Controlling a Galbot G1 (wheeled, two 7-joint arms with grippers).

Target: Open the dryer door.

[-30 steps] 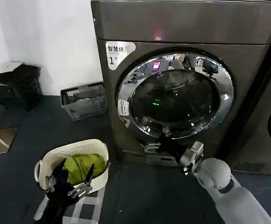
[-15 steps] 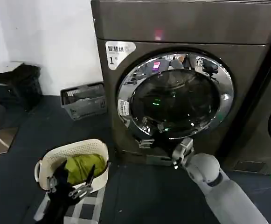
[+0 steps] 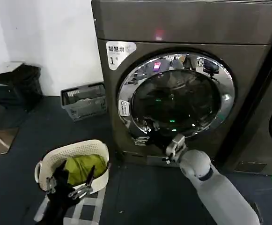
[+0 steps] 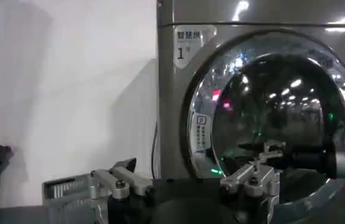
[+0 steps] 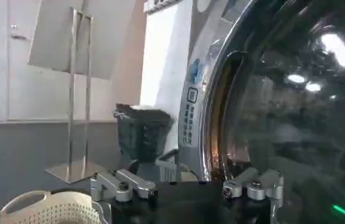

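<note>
Smooth grey right arm with a black joint band; black pincer [image 3: 155,140] with silver, screwed finger mounts.

head looks down; right wrist near dryer door [image 3: 175,96], left wrist by laundry basket

A white perforated laundry basket [image 3: 77,154] is seen on the dark floor, and it serves here as the landmark. A yellow-green garment [image 3: 82,168] is held inside it. A black-and-white checked cloth [image 3: 86,211] is spread on the floor under the basket's near side. Beyond the basket, against the white wall [image 3: 47,42], a grey slatted crate [image 3: 84,101] is placed. Farther off to the left of the basket, a black bin [image 3: 14,86] is set near the same wall, with a pale flat item resting on top.
</note>
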